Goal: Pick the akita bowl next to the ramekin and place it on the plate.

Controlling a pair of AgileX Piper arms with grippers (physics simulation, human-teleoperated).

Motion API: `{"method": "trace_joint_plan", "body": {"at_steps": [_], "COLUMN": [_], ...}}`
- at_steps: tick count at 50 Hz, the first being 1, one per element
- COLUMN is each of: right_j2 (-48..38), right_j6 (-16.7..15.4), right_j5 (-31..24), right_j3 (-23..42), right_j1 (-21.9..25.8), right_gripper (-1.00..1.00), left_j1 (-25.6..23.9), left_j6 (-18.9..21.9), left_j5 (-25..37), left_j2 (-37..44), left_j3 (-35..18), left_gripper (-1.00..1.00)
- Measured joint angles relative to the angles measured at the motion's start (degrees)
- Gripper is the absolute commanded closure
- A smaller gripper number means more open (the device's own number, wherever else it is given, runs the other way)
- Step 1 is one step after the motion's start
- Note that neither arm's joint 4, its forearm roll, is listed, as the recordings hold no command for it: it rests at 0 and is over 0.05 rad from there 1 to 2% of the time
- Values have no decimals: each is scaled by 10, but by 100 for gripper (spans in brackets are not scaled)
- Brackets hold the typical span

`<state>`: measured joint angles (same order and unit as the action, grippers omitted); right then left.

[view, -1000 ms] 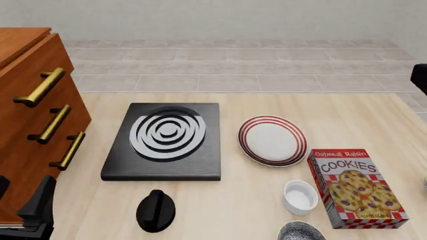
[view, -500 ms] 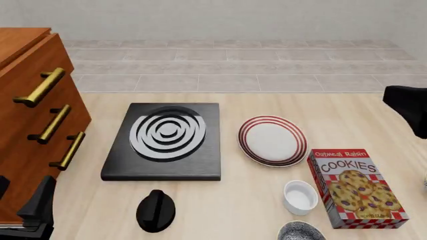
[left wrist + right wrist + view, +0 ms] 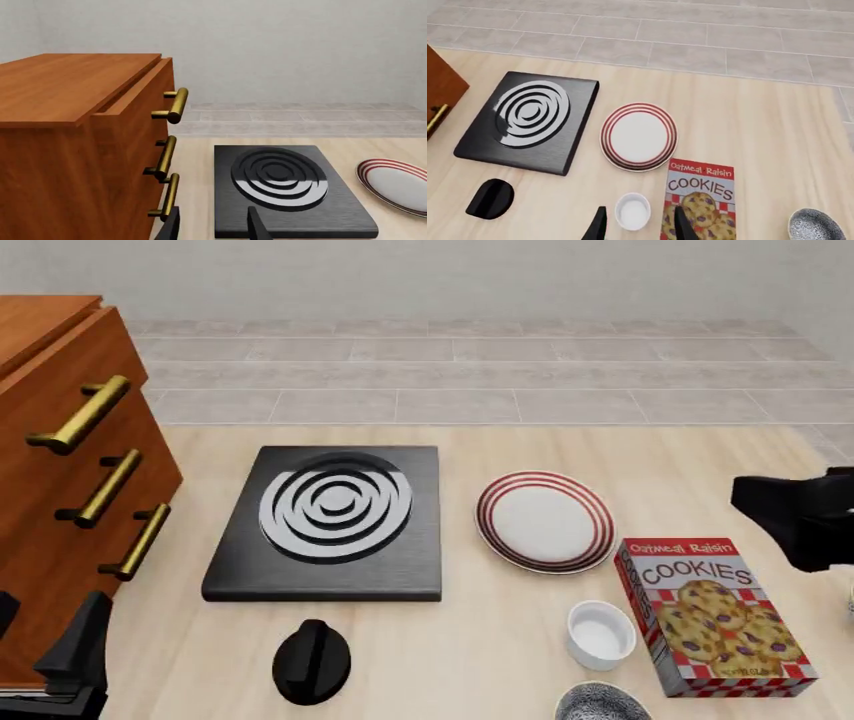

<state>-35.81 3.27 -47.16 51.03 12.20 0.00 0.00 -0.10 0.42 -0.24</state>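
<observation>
Right wrist view shows the right pincer spread and empty, high above the desk, its fingers framing the ramekin beside the cookie box. The akita bowl sits at the near desk edge, just beside the ramekin and well apart from the plate, so the arm looks to be lining up from above for a descent. Near the wooden drawers and stove, the left pincer waits spread and empty, out of the way.
</observation>
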Motion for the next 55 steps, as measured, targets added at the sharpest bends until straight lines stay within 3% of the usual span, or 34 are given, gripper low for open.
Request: {"method": "trace_joint_plan", "body": {"at_steps": [55], "right_j2": [32], "right_j6": [58], "right_j5": [5], "right_j3": [-162], "right_j1": [25], "right_gripper": [-100], "left_j1": [0], "left_j6": [0], "left_j5": [0], "left_j2": [0], "left_j3": [0], "left_gripper": [-100]}}
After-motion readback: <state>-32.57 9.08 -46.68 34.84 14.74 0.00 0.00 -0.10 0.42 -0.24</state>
